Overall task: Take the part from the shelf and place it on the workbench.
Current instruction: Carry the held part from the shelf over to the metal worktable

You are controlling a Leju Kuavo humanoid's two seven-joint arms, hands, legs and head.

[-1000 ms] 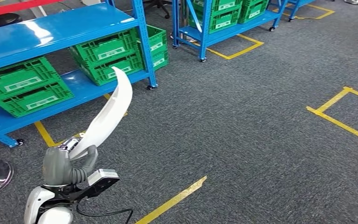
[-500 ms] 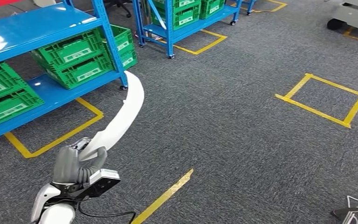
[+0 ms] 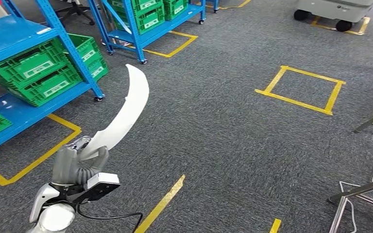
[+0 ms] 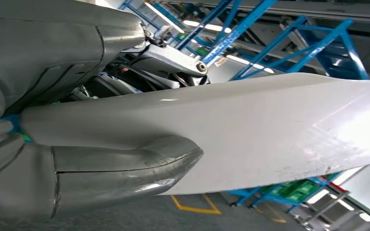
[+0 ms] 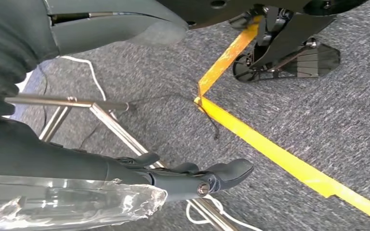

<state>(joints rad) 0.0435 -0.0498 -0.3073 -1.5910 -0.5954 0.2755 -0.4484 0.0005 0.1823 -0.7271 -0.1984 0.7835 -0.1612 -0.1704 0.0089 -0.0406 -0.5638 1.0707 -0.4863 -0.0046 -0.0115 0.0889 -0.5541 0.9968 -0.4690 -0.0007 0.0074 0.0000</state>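
Note:
A long, curved white part [image 3: 126, 111] rises up and forward from my left hand [image 3: 77, 162], which grips its lower end at the lower left of the head view. In the left wrist view the thick grey thumb [image 4: 115, 168] presses against the part's smooth white face [image 4: 270, 130]. My right hand [image 5: 125, 173] hangs over the carpet with its dark fingers [image 5: 221, 173] stretched out and its thumb [image 5: 120, 24] apart, holding nothing.
A blue shelf [image 3: 14, 34] with green crates [image 3: 34, 73] stands at the left, a second blue shelf [image 3: 141, 29] behind it. Yellow tape marks a square [image 3: 301, 87] and a line [image 3: 162, 204] on the grey carpet. Metal frame legs [image 3: 364, 191] stand at the right, a white cart [image 3: 335, 9] far back.
The whole view has swung to the right: shelves slid left, the tape square and metal legs came in. The part stays in my left hand's grip.

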